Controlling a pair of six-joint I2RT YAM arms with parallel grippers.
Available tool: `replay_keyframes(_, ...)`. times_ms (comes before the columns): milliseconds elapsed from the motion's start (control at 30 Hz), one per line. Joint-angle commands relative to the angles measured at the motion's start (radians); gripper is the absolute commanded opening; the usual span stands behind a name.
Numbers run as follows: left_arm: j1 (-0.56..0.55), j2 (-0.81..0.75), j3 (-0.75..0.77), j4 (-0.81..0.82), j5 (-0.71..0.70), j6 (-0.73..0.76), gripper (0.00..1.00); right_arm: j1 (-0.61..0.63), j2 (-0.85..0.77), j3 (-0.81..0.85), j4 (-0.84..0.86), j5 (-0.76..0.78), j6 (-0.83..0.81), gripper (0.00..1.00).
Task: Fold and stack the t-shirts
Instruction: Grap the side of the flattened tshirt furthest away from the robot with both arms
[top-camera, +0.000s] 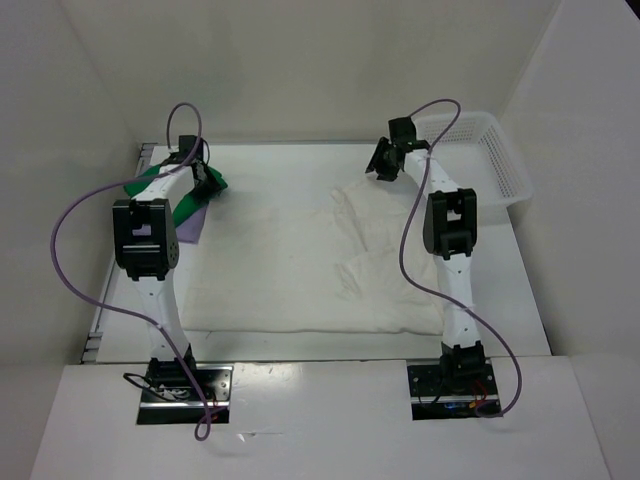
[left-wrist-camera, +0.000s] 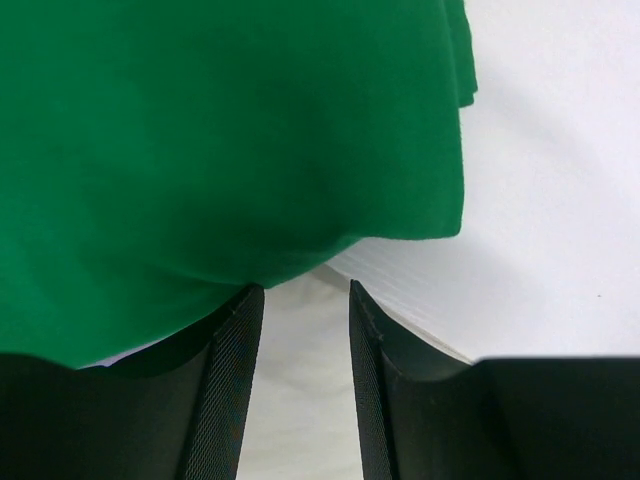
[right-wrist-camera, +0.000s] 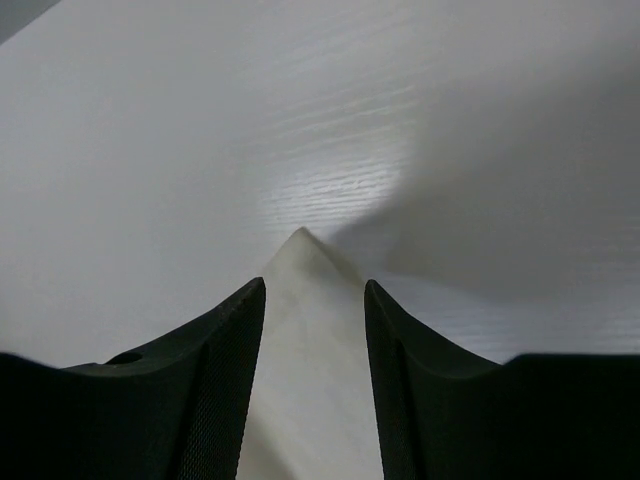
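At the near edge the two arms rise from their bases, each with a purple cable (top-camera: 62, 235) looping beside it. Just beyond them the white shirt (top-camera: 300, 270) lies spread over the middle of the table (top-camera: 520, 300); its near hem runs almost straight from side to side; its right half is rumpled with shallow creases; the right arm's lower link stands over its right edge.

Farther back on the left, the purple shirt (top-camera: 193, 228) lies flat with the green shirt (top-camera: 143, 186) on top of it; the purple shows only as a strip at the nearer right side of the green. The pile sits toward the far left corner, just beside the white shirt's left edge.

The left gripper (top-camera: 208, 182) is over the right end of that pile. In its wrist view the fingers (left-wrist-camera: 225, 400) stand a narrow gap apart, with a cream strip of cloth of the same tint as the white shirt between them; the green shirt (left-wrist-camera: 230, 150) fills the upper part of that view, its hem curving just past the fingertips.

Across the table the right gripper (top-camera: 383, 160) is near the far edge. Its wrist view shows the fingers (right-wrist-camera: 225, 390) apart around a fold of the white shirt (right-wrist-camera: 305, 380); the fold runs up between them to a sharp peak over bare table.

Farthest right, the basket (top-camera: 510, 170) sits at the far corner, apart from all three shirts.
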Motion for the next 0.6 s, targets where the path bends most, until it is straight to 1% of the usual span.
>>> replay_keyframes(0,-0.009,0.023,0.051,-0.014,-0.066,0.030,0.47,0.004,0.053,0.160,-0.103,0.077,-0.063,0.50)
replay_keyframes(167,-0.009,0.032,0.033,-0.014,-0.102,0.039,0.47,0.037,0.163,0.338,-0.177,0.098,-0.100,0.57)
replay_keyframes(233,-0.009,0.032,0.033,-0.014,-0.103,0.039,0.47,0.051,0.208,0.411,-0.223,0.111,-0.111,0.57)
replay_keyframes(400,-0.009,0.032,0.023,-0.014,-0.113,0.039,0.46,0.060,0.228,0.444,-0.237,0.111,-0.111,0.57)
replay_keyframes(567,-0.018,0.041,0.011,0.006,-0.081,0.048,0.45,0.060,0.237,0.444,-0.237,0.111,-0.111,0.57)
